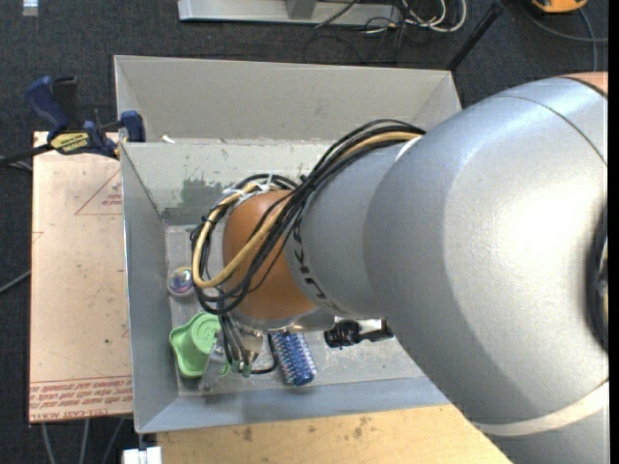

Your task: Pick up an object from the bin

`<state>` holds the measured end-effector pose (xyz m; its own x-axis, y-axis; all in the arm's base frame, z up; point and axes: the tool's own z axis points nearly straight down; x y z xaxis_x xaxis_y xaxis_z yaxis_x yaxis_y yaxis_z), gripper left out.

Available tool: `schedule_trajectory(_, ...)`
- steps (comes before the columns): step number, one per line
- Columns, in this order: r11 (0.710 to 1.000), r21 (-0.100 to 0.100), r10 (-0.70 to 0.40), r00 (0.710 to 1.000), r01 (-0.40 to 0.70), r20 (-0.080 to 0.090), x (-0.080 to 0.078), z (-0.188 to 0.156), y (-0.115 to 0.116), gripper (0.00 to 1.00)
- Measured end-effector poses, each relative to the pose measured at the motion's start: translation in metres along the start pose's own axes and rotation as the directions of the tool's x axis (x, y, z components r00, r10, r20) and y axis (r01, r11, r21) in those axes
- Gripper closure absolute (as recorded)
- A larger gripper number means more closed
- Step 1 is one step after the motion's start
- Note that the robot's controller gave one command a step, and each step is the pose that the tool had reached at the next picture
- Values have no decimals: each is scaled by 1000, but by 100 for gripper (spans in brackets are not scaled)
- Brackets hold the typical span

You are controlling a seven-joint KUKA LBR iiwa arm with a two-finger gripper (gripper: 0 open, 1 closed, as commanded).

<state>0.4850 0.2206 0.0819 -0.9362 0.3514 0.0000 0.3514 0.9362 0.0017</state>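
My gripper (232, 353) is down in the bin's front left corner, beneath the orange wrist cover. A green plastic piece with a round cap-like top (193, 342) lies right against its left side. A blue ridged cylinder (293, 359) lies just to its right on the bin floor. Whether anything sits inside the gripper is hidden by the wrist and cables.
A small shiny ball (180, 280) rests by the left wall, behind the green piece. A black oblong thing (354, 333) lies right of the blue cylinder, partly under the arm. The arm covers the bin's middle and right side.
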Motion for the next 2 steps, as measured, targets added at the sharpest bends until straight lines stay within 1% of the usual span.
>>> schedule_trajectory(1,1000,1,0,1000,0,-1,0,0,0,100)
schedule_trajectory(2,1000,-4,-3,1000,3,5,-1,-93,2,100)
